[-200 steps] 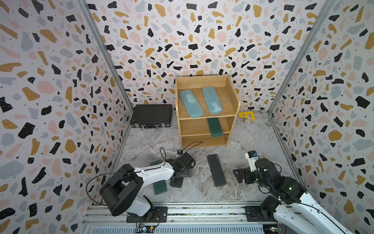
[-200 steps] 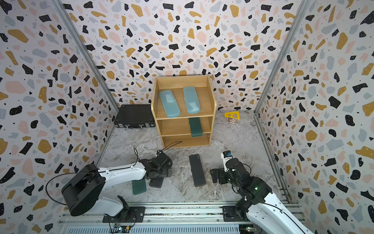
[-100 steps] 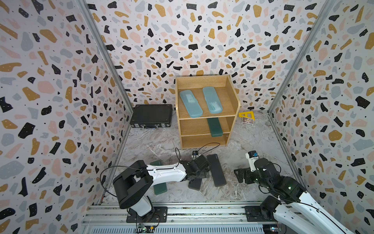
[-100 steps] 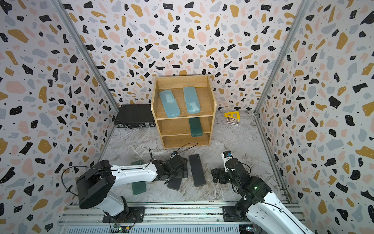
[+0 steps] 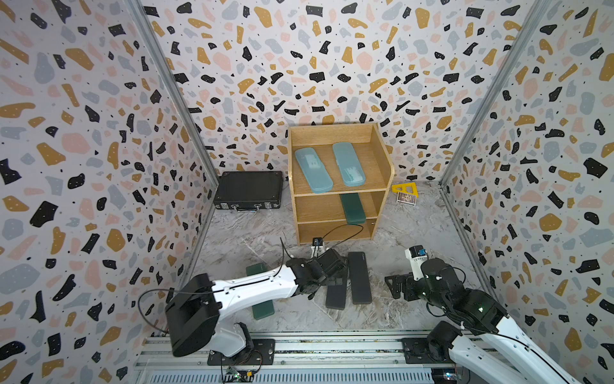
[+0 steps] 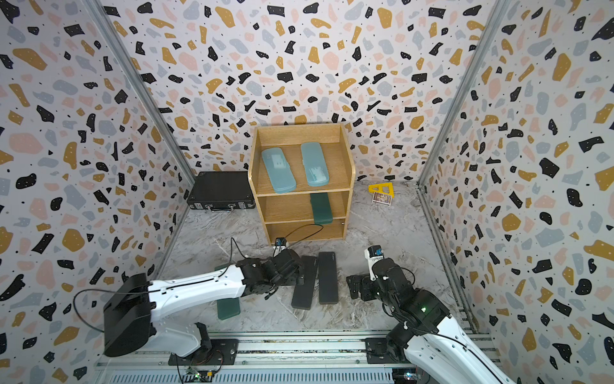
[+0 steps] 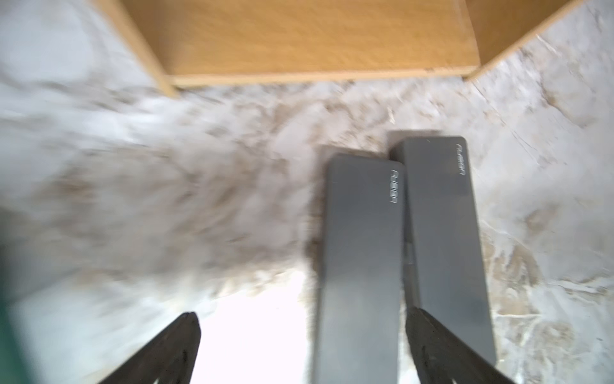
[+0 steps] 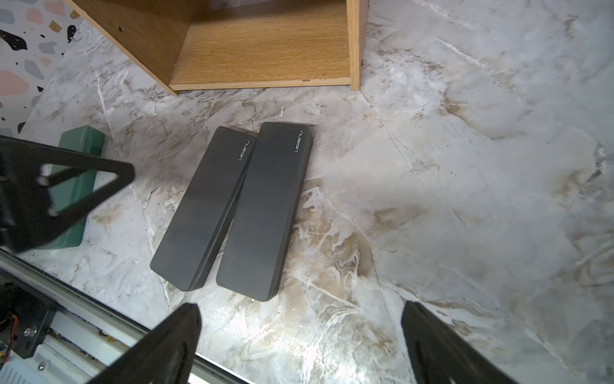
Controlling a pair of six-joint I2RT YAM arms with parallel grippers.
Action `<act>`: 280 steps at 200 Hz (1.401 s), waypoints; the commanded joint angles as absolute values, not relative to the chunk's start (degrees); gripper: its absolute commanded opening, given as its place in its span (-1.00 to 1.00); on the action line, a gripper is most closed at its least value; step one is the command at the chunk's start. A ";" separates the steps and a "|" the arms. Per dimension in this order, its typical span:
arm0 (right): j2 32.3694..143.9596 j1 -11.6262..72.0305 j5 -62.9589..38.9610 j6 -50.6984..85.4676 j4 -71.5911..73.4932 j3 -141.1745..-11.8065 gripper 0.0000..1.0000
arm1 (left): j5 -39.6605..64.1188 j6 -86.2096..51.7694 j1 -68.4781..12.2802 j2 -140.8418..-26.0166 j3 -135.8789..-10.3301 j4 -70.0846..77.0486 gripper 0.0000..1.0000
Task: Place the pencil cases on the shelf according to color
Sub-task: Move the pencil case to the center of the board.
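3 shelved, 3 left, judging by the layout. Shelf (image 5: 382, 156) at 12 o'clock on bench (image 5: 422, 232): 2 light-blue cases (image 5: 313, 170), translucent with rounded ends, on the top tier. 1 dark green case (image 5: 353, 207) on the middle tier, overhanging the front edge. Bottom tier bare. 2 matte black cases (image 5: 359, 277) at 6 o'clock, side by side, far ends touching. Second green case (image 5: 262, 307) at 7 o'clock, partly under the left arm. Left gripper (image 7: 300, 319): jaws apart by the left black case's middle, clamping nothing. Right gripper (image 8: 300, 307) at 4 o'clock: jaws apart, empty.
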State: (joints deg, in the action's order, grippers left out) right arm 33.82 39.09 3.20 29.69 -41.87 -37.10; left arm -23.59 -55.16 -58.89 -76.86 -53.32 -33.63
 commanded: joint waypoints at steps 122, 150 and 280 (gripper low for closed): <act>41.45 38.94 -9.55 30.07 -28.12 -32.95 1.00 | -29.81 -63.99 -39.35 -51.28 -32.91 -51.50 0.99; 41.77 38.94 -10.33 30.25 -28.00 -33.04 1.00 | -23.08 -58.90 -36.85 -53.87 -29.84 -40.93 0.99; 37.63 38.94 -8.51 28.87 -34.63 -34.37 1.00 | -17.06 -54.41 -32.70 -65.95 -27.76 -31.61 0.99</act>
State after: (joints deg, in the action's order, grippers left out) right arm 38.92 39.09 -10.35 29.61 -32.21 -32.86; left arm -22.57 -55.00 -33.10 -62.76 -28.27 -34.57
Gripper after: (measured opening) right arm 0.995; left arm 0.993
